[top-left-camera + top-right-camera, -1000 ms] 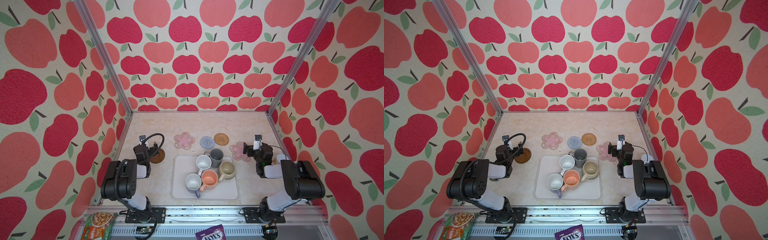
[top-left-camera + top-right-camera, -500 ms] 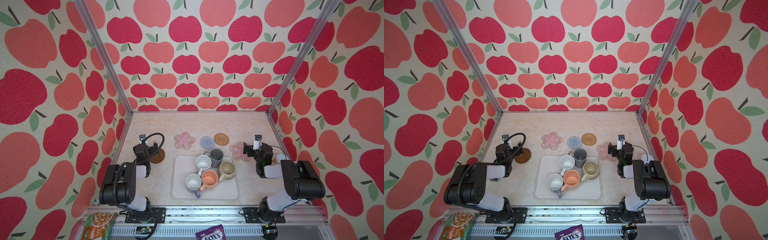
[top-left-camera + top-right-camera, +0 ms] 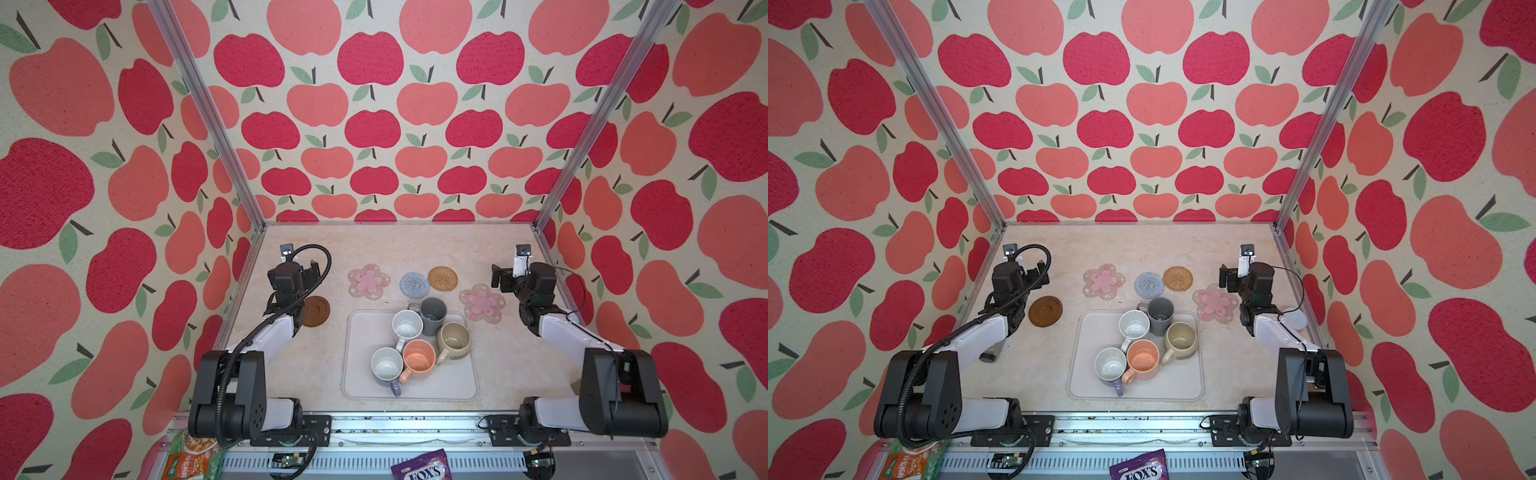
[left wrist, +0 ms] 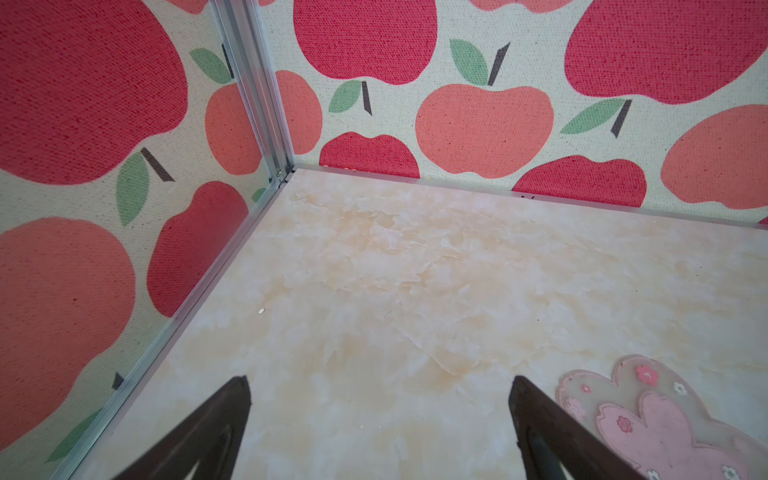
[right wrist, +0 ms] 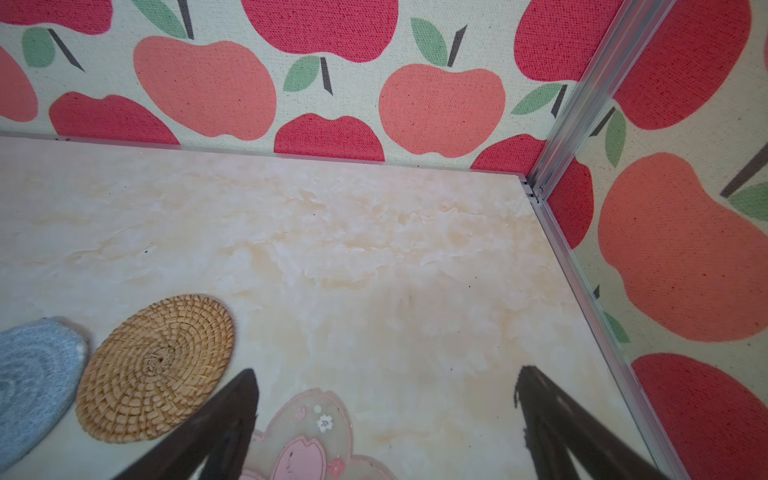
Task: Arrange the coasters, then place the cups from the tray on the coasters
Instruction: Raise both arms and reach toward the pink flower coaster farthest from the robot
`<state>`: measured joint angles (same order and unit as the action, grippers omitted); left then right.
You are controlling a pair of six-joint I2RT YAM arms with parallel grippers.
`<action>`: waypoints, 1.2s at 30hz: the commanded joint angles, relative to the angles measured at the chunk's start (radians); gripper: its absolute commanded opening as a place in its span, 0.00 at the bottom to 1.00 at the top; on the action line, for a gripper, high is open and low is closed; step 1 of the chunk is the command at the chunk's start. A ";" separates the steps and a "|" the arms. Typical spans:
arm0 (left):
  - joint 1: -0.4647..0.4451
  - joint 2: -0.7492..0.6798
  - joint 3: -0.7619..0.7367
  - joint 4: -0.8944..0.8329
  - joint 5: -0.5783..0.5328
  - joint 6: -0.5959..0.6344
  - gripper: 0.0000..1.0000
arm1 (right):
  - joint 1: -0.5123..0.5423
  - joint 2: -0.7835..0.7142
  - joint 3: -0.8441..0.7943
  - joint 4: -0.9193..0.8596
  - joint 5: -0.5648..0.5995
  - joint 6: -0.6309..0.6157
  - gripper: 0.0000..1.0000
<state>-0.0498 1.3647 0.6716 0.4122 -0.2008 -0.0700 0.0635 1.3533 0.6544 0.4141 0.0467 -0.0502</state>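
Both of your arms have moved since a second ago, elbows back toward the near rail; no cup or coaster has shifted. Your left gripper [image 4: 380, 380] hangs over bare table, jaws spread wide with nothing between them, and the dark brown disc [image 3: 315, 311] lies just beside its arm. Going right, the pink flower coaster [image 3: 369, 281], the blue-grey crocheted coaster [image 3: 414, 285] and the rattan coaster [image 3: 442, 278] lie in a loose row beyond the tray [image 3: 453, 386], the last two close together. All five cups stand in the tray. The lavender-grey cup [image 3: 386, 365] and peach cup [image 3: 417, 359] are nearest you, the white cup [image 3: 407, 325] and dark grey cup [image 3: 433, 312] are toward the far rim, and the beige-olive cup [image 3: 454, 338] is on the right. The second pink flower coaster [image 3: 482, 302] lies off the tray's far right corner, close by your right gripper [image 5: 386, 372], which is also wide open and empty.
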 commanded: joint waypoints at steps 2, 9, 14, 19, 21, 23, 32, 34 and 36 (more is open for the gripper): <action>-0.041 -0.001 0.072 -0.106 -0.050 -0.029 0.99 | 0.021 -0.038 0.066 -0.177 -0.026 0.045 0.99; -0.074 0.012 0.132 -0.172 -0.004 -0.087 0.99 | 0.118 -0.045 0.167 -0.232 -0.013 0.047 0.99; -0.102 0.043 0.156 -0.175 0.060 -0.089 1.00 | 0.223 0.031 0.301 -0.344 0.018 0.041 0.99; -0.123 0.119 0.270 -0.347 0.066 -0.123 0.94 | 0.327 0.139 0.464 -0.467 0.022 0.056 0.99; -0.129 0.147 0.305 -0.401 0.086 -0.132 0.85 | 0.372 0.191 0.545 -0.519 0.020 0.061 0.99; -0.133 0.173 0.337 -0.446 0.103 -0.142 0.81 | 0.412 0.236 0.608 -0.560 0.021 0.071 0.99; -0.157 0.223 0.361 -0.478 0.108 -0.211 0.79 | 0.567 0.444 0.839 -0.699 0.079 0.118 0.99; -0.157 0.233 0.371 -0.492 0.119 -0.220 0.79 | 0.599 0.491 0.898 -0.744 0.090 0.113 0.98; -0.157 0.245 0.384 -0.507 0.148 -0.216 0.72 | 0.621 0.536 0.950 -0.784 0.096 0.125 0.96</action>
<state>-0.2073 1.5906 1.0115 -0.0460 -0.0887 -0.2638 0.6559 1.8442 1.5345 -0.2588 0.1055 0.0498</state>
